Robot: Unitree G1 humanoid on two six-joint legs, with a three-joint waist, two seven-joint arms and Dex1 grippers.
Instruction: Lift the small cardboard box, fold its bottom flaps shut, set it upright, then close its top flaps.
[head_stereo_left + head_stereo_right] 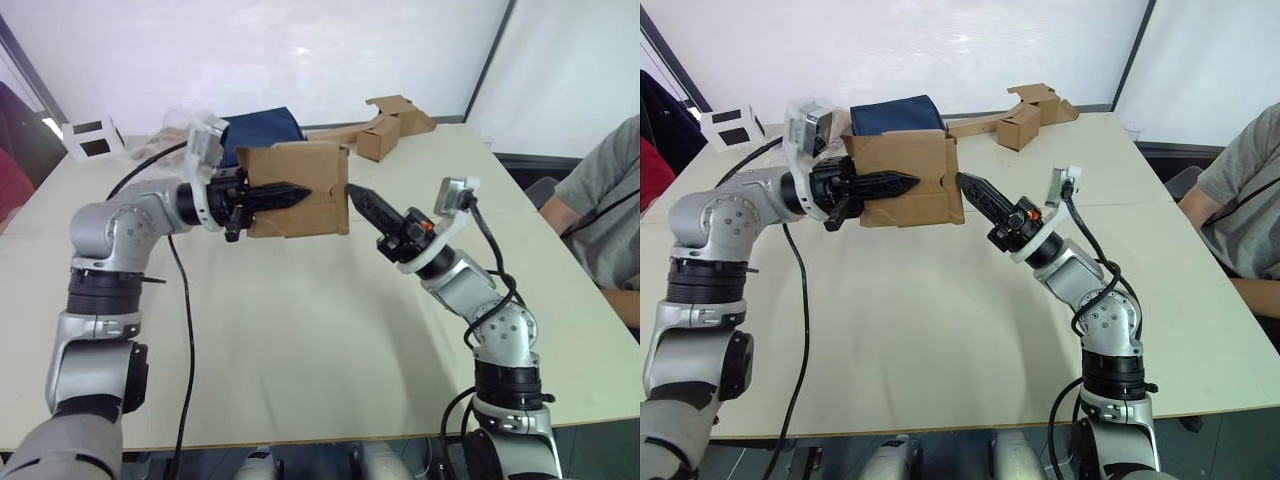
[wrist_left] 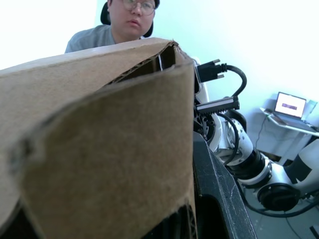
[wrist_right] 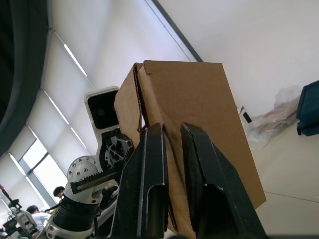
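Left eye view looks down on a pale cream table that takes up most of the floor space here, pushed up near a bright white wall with a dark vertical strip running down it. The box is off the table, held up in the air above its far half, between the two arms. The left gripper clasps it from the robot's left, one black finger lying flat across the near brown face and the box wall pinched behind it. The right gripper points in from the other side, its tips touching the box's right edge; in the right wrist view its two fingers stand a narrow gap apart against the cardboard, pinching the box's wall between them. Behind the box lies a dark blue bag, and farther back toward the right corner a longer cardboard piece with a small box joined to it. At the far left corner sits a small white holder with dark panels, next to some crumpled clear plastic. A black cable trails across the tabletop from the left arm. A person in a grey shirt sits at the right side of the table. The left wrist view catches a laptop lit up on a side desk. I can read no writing or brand on any of it; the box is plain.
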